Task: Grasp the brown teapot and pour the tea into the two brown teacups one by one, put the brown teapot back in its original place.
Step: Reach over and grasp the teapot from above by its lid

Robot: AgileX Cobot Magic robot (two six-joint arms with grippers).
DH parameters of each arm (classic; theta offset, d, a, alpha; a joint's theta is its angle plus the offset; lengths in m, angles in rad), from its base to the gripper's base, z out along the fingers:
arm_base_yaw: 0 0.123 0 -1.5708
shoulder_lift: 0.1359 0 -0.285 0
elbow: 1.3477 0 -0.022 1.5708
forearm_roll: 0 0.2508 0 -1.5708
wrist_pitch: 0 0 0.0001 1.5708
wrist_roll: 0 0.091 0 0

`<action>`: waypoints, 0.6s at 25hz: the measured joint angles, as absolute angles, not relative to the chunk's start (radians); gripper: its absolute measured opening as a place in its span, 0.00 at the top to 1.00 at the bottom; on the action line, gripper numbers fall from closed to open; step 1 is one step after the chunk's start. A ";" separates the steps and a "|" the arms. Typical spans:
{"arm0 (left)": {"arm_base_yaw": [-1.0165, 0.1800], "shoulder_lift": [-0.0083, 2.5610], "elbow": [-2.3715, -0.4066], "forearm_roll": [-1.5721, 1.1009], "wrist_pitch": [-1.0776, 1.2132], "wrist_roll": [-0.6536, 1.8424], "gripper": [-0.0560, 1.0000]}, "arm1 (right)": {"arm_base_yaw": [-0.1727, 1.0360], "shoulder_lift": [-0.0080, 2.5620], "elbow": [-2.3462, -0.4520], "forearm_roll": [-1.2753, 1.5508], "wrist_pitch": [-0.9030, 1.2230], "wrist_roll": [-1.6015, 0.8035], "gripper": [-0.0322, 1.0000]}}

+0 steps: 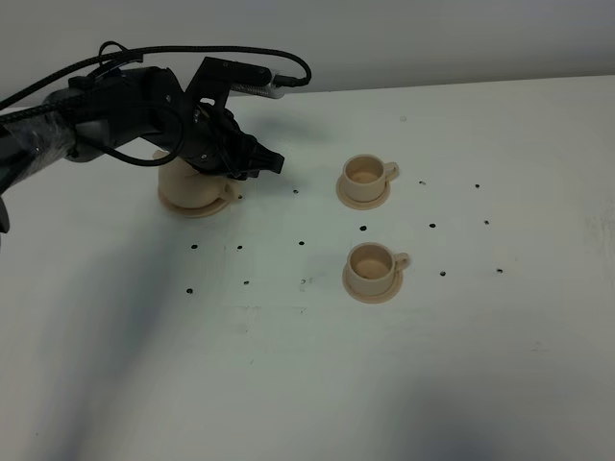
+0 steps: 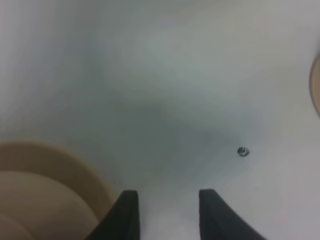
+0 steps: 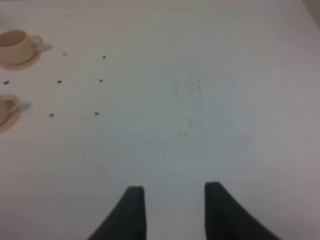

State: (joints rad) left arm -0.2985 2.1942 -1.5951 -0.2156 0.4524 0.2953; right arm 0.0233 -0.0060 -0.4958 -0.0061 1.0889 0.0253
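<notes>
Brown teapot [image 1: 195, 188] is sitting toward the worktop's [image 1: 288, 384] far-left corner, partly under the arm [image 1: 106, 120]. Left gripper [image 1: 269, 163] is hovering just beside it, jaws spread wide, holding nothing. Right gripper [image 3: 172, 212] is showing jaws apart, empty. Bare worktop is stretching to the near edge.

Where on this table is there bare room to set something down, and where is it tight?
Bare table spans the whole front, below the near teacup; also right of both cups, and between teapot and far teacup. Crowded: around the teapot, under the left gripper.
</notes>
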 joint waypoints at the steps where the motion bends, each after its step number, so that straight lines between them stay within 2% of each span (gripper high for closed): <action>1: -0.296 2.194 -1.595 -0.213 0.460 0.295 0.68 | 0.023 -0.006 -0.496 -0.006 1.089 0.025 0.67; 15: -0.285 2.189 -1.595 -0.217 0.481 0.293 0.68 | 0.023 -0.006 -0.496 -0.006 1.089 0.025 0.67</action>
State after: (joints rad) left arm -0.2848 2.1890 -1.5951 -0.2173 0.4814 0.2933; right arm 0.0233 -0.0060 -0.4958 -0.0061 1.0889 0.0253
